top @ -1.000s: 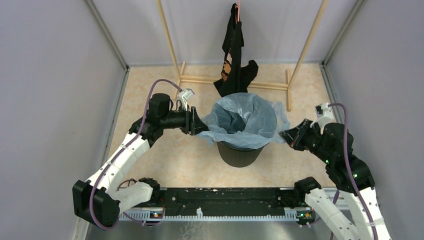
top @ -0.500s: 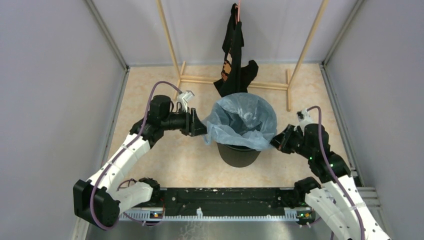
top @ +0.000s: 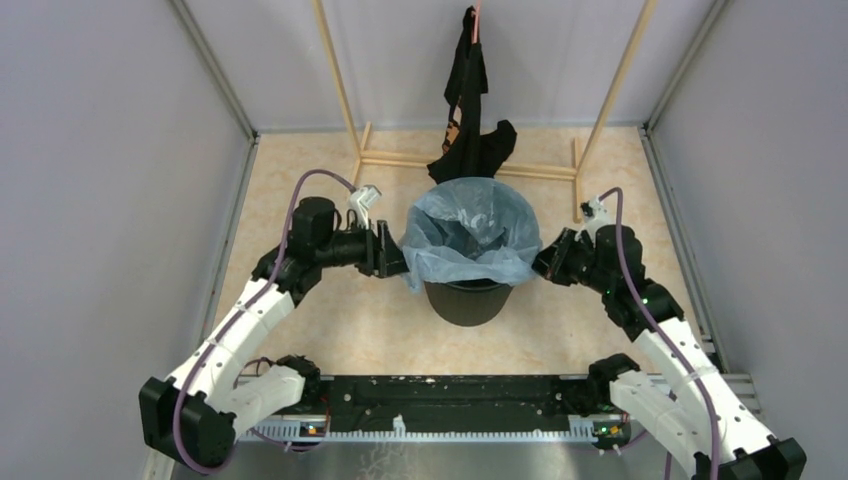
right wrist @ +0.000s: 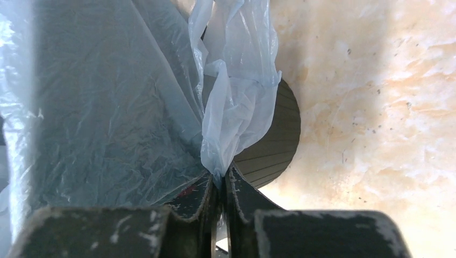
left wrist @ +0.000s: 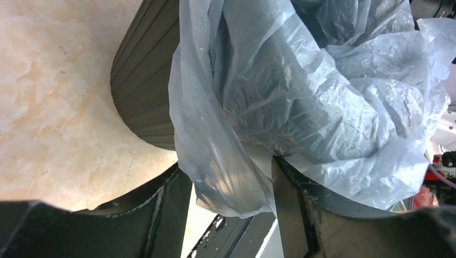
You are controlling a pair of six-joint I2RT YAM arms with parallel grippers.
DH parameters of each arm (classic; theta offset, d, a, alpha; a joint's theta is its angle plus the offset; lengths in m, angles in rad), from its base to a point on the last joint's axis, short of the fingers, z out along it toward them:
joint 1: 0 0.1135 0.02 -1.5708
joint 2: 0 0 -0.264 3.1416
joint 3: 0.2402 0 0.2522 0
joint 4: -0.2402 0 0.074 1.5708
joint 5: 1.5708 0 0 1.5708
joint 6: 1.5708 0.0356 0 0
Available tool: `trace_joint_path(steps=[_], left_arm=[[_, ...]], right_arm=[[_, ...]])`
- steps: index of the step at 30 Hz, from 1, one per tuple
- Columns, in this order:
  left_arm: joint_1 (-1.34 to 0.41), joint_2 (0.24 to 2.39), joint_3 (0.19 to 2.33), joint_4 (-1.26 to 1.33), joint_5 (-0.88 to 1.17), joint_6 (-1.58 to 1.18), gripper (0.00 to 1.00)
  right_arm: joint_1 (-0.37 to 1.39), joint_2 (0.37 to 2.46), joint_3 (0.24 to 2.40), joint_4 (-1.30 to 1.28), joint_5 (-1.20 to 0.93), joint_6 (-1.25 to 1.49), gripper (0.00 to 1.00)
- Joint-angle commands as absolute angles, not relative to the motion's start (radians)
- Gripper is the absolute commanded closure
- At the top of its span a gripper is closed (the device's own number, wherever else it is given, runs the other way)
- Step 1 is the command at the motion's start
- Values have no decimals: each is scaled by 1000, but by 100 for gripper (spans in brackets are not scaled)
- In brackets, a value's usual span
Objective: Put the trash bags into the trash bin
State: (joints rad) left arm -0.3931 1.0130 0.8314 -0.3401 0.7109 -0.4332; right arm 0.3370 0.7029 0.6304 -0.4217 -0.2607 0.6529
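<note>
Top external view: trash bags (top: 468, 232) draped over trash bin (top: 467, 300) on desk (top: 330, 320). Right gripper (right wrist: 219, 185) pinched tight on bag edge. Left gripper (left wrist: 228, 207) spread around a bag fold, grip unclear.

The top external view looks down from above and behind at the trash bin (top: 466, 298). Each wrist view faces that bin (left wrist: 144, 86) (right wrist: 274, 142) close-up from opposite sides, sharing its bag-draped wall.
</note>
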Motion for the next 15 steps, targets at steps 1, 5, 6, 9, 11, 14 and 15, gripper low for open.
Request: trace_joint_path(steps=[1, 5, 6, 9, 11, 14, 15], left_arm=[[-394, 942, 893, -453, 679, -369, 34], [-393, 872, 889, -551, 670, -370, 27], [-393, 852, 892, -571, 651, -378, 26], [-393, 780, 911, -627, 526, -431, 23], [-393, 721, 890, -599, 473, -486, 18], [-393, 637, 820, -496, 514, -599, 14], [-392, 627, 793, -458, 555, -641, 14]], right_arm=[[330, 686, 712, -435, -201, 580, 89], [330, 643, 704, -463, -203, 571, 82], [330, 636, 700, -465, -207, 573, 81], [330, 623, 684, -462, -216, 587, 81], [330, 623, 675, -457, -228, 592, 81], [331, 625, 665, -450, -243, 598, 81], [330, 627, 665, -449, -247, 598, 81]])
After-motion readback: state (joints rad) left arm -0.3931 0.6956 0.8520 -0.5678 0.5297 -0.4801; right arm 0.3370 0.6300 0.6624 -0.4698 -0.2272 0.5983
